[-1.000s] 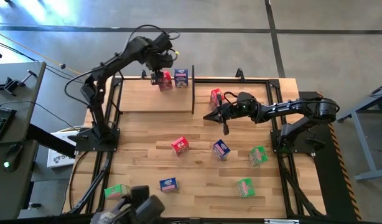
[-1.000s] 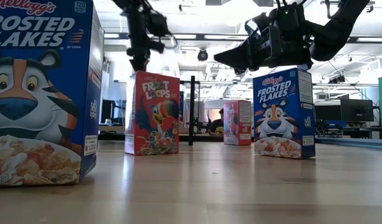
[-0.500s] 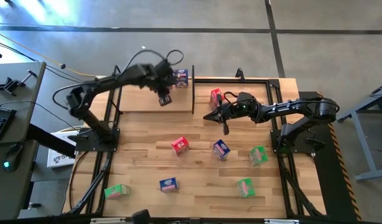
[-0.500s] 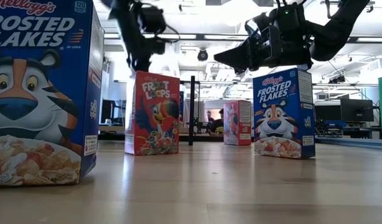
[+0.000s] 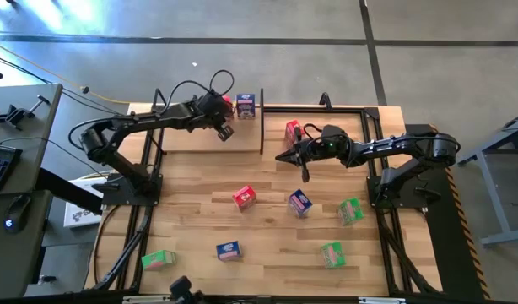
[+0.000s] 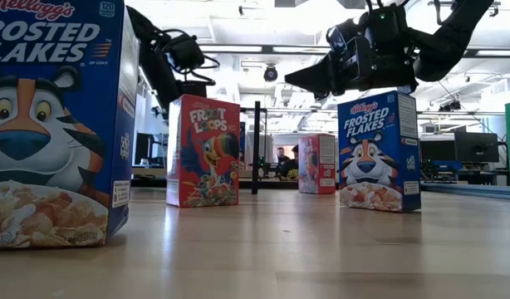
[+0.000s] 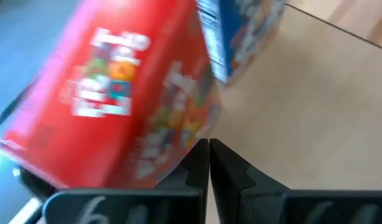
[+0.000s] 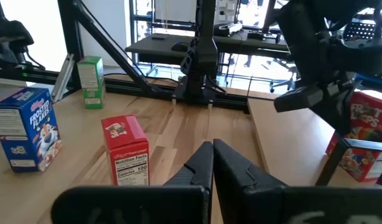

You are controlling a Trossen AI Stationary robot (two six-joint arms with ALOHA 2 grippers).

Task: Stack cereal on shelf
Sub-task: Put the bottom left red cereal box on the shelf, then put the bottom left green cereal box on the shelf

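Observation:
On the shelf (image 5: 191, 139) a red cereal box (image 5: 229, 102) stands upright on its base beside a blue one (image 5: 246, 105), left of the black divider (image 5: 261, 127). My left gripper (image 5: 225, 133) hovers shut just on the near side of them, touching nothing. In its wrist view the red box (image 7: 116, 106) and the blue box (image 7: 241, 31) fill the space ahead of the shut fingers (image 7: 208, 149). Right of the divider stands another red box (image 5: 293, 131). My right gripper (image 5: 306, 175) waits shut above the tabletop near it.
Loose boxes stand on the tabletop: red (image 5: 244, 197), blue (image 5: 299, 203), green (image 5: 350, 211), green (image 5: 331, 253), blue (image 5: 229, 250), green (image 5: 158, 259). In the low view a big blue box (image 6: 56, 124) stands close on the left. Bare wood lies between shelf and loose boxes.
My left gripper has moved away from the red box, which stays upright on the shelf beside the blue one. It has drawn back toward the table's near edge and sunk lower as the arm stretched out flat, and its fingers now stand together.

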